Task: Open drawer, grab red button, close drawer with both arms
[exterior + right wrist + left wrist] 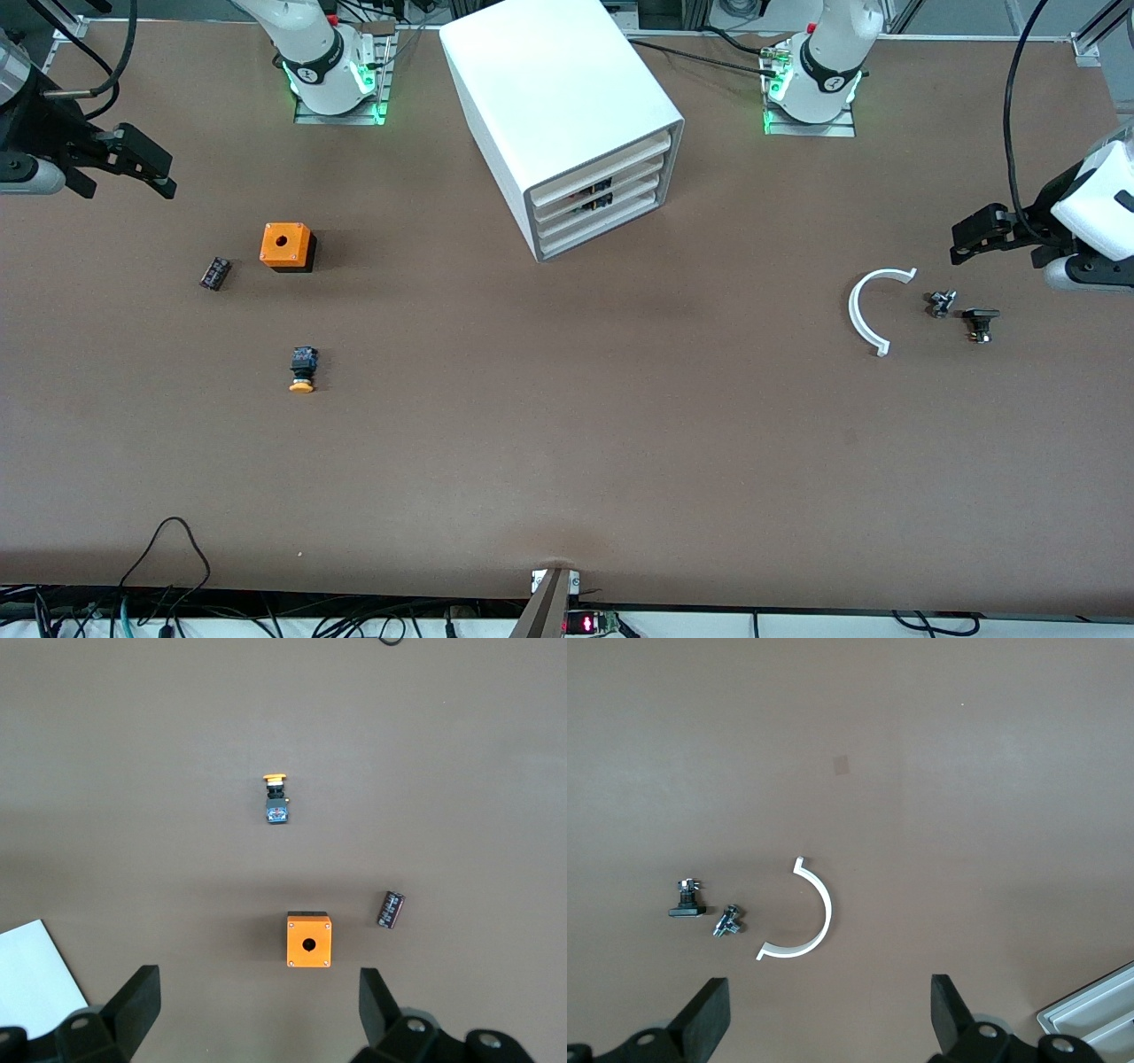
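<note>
The white cabinet point(567, 106) stands at the middle of the table near the robots' bases, with its four drawers pushed in. The drawer point(631, 174), second highest, is shut. The red-capped button is hidden. My left gripper point(961, 244) is open and empty, up over the left arm's end of the table; in the left wrist view point(828, 1014) its fingers stand wide apart, and a corner of the cabinet point(1090, 1014) shows. My right gripper point(164, 175) is open and empty over the right arm's end, also wide open in its wrist view point(257, 1010).
An orange box with a hole point(286, 245) point(308, 940), a small black part point(215, 273) and an orange-yellow capped button point(302, 369) point(276, 800) lie toward the right arm's end. A white curved piece point(853, 306) point(827, 908), a metal fitting point(940, 304) and a black part point(980, 322) lie toward the left arm's end.
</note>
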Controlling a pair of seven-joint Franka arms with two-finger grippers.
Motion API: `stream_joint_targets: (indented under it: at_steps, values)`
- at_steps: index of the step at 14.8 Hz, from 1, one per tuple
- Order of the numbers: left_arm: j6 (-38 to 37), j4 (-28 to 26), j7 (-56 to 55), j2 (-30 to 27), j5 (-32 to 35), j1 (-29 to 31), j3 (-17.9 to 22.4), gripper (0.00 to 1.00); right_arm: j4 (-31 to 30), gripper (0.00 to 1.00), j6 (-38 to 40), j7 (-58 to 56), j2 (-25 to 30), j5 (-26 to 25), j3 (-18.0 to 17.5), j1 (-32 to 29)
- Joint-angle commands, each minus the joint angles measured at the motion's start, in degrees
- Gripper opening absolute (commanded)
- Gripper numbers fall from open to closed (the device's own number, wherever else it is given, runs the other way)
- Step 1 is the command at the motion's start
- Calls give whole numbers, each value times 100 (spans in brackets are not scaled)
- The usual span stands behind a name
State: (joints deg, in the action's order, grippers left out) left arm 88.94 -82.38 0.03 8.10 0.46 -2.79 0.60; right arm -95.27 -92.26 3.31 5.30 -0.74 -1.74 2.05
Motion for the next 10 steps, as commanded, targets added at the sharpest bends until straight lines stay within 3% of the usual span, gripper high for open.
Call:
stream_joint_targets:
  at_steps: [1, 10]
  values:
    - [78, 47, -38, -36, -55, -20, -43, 100, 184, 99, 251, 185, 15, -32, -46, -47]
    - [158, 38, -21, -124, -38, 50, -131, 100, 44, 99, 226, 258, -19, 74, -55, -47]
